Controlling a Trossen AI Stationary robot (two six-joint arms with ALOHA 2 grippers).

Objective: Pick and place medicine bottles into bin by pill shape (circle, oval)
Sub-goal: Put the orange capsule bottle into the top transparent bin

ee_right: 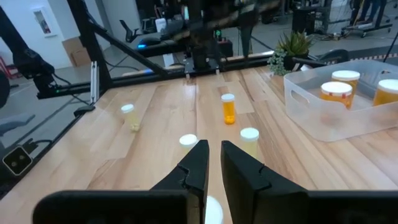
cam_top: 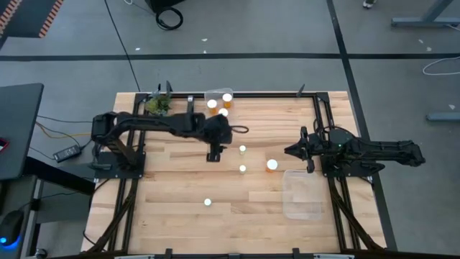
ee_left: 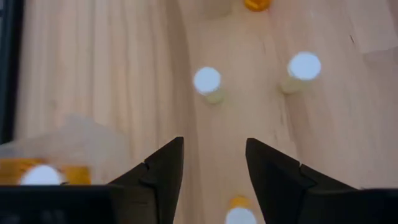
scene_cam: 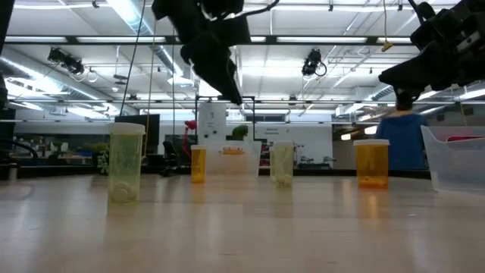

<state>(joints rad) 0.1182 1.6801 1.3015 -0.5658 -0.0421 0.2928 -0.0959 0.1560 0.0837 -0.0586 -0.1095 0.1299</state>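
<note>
Several medicine bottles stand upright on the wooden table: two pale ones point(cam_top: 242, 149) point(cam_top: 242, 168), a wider orange one point(cam_top: 272, 165), and a pale one nearer the front point(cam_top: 208, 202). A narrow orange bottle point(scene_cam: 198, 164) stands below my left gripper and shows at the edge of the left wrist view point(ee_left: 240, 214). My left gripper point(cam_top: 214, 153) hangs open above the table, pointing down, clear of the bottles. My right gripper point(cam_top: 290, 151) is shut and empty, just right of the wide orange bottle.
A clear bin point(cam_top: 217, 93) at the far edge holds three orange bottles. Beside it stands a small green plant point(cam_top: 159, 105). An empty clear bin point(cam_top: 302, 196) sits at the near right. A black frame rail point(cam_top: 323, 122) borders the table.
</note>
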